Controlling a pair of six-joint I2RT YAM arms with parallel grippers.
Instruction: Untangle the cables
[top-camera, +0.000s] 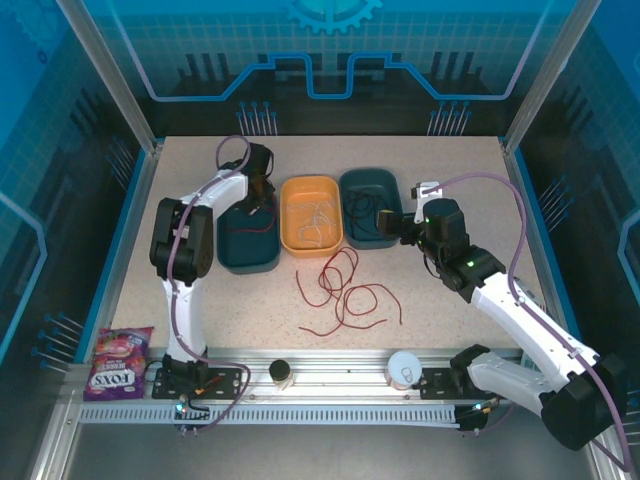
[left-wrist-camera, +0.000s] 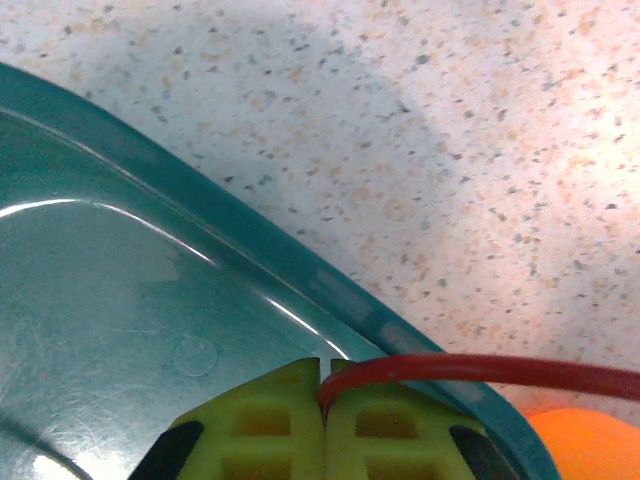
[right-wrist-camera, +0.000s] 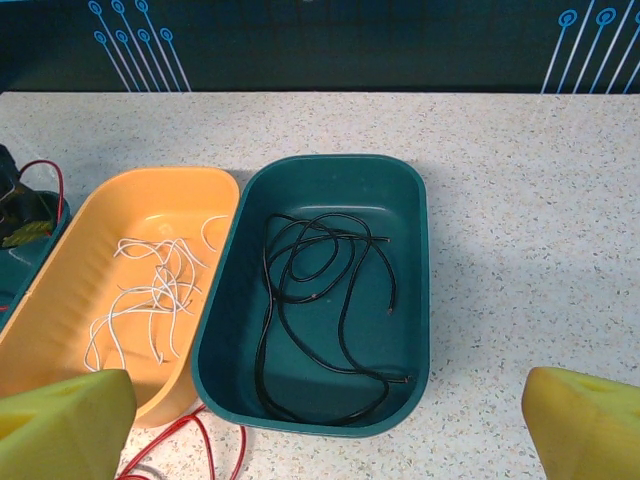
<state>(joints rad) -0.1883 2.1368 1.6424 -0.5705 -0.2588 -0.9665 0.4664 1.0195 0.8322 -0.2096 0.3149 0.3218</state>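
Listing from the near rail outward.

- Near rail: sweets bag (top-camera: 118, 362) at the left; dark-lidded jar (top-camera: 281, 373) and white cup (top-camera: 403, 368) between the arm bases.
- Red cables (top-camera: 345, 295): loose on the table, mid-field, in overlapping loops with no single heading. The far loops reach up to the near ends of the orange bin and the right teal bin. One free end trails near-left.
- Left teal bin (left-wrist-camera: 120, 300): the left gripper (left-wrist-camera: 323, 400) hangs over it, fingers pressed together and pinching one red cable (left-wrist-camera: 500, 370). From the fingertips that strand runs sideways across the bin's rim, towards the orange bin.
- Orange bin (right-wrist-camera: 60, 300): just beside both teal bins, long axis near to far. It holds whitish cables (right-wrist-camera: 150, 290), loosely curled on its floor.
- Right teal bin (right-wrist-camera: 415, 300): parallel to the orange one. It holds black cables (right-wrist-camera: 310, 235) coiled lengthwise along the bin.
- Right gripper (top-camera: 392, 222): over the right teal bin's near-right side, fingers (right-wrist-camera: 60, 425) spread wide, holding nothing.
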